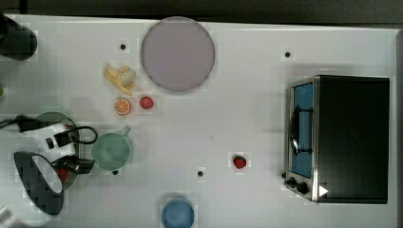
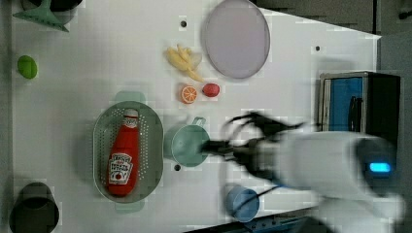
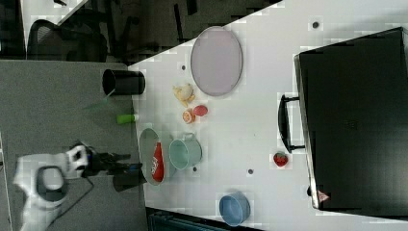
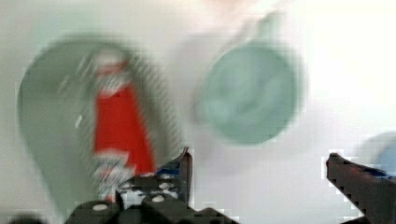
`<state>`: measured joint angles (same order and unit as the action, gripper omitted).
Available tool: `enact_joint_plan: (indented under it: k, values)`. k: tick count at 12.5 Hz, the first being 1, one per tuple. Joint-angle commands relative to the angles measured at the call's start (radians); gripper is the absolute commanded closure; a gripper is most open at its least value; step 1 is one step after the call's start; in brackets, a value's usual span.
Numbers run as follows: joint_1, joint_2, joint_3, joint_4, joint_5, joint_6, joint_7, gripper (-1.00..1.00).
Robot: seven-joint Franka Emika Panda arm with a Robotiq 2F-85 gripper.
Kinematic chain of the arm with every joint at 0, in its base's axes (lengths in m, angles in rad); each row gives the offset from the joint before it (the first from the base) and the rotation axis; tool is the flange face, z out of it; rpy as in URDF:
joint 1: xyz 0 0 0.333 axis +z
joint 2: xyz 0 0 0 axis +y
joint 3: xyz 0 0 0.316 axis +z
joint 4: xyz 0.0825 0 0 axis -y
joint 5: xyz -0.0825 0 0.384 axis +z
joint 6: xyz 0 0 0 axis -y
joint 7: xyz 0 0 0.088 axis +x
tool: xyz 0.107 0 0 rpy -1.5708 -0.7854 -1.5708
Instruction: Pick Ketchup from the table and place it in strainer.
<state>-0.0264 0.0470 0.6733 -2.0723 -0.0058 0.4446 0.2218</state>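
The red Ketchup (image 2: 124, 155) bottle lies lengthwise inside the pale green strainer (image 2: 156, 145), white cap toward the left view's top. It lies there too in the right view, Ketchup (image 3: 157, 162) in the strainer (image 3: 146, 142), and in the wrist view, Ketchup (image 4: 120, 130) in the strainer (image 4: 49, 140). My gripper (image 4: 259, 156) is open, fingers wide apart with nothing between them. It hangs above the table beside the strainer and apart from the bottle. In the top view the arm covers most of the strainer (image 1: 51, 117).
A round green cup (image 2: 187, 144) with a handle stands right beside the strainer. A blue bowl (image 1: 177, 213), a purple plate (image 1: 177, 53), a peeled banana (image 1: 120, 78), an orange half (image 1: 122, 106), two small red fruits and a toaster oven (image 1: 349, 137) share the table.
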Motion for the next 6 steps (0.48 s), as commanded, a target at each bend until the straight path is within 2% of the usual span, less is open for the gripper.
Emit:
enact_joint_plan:
  k: [1,3,6]
  values:
    - [-0.123,-0.14,-0.137,0.081,-0.003,-0.129,-0.06,-1.0]
    - [-0.153,-0.198,-0.262,0.09,-0.003,-0.18,-0.066,-1.0]
    - [-0.157,-0.245,-0.429,0.09,-0.003,-0.186,-0.066,-1.0]
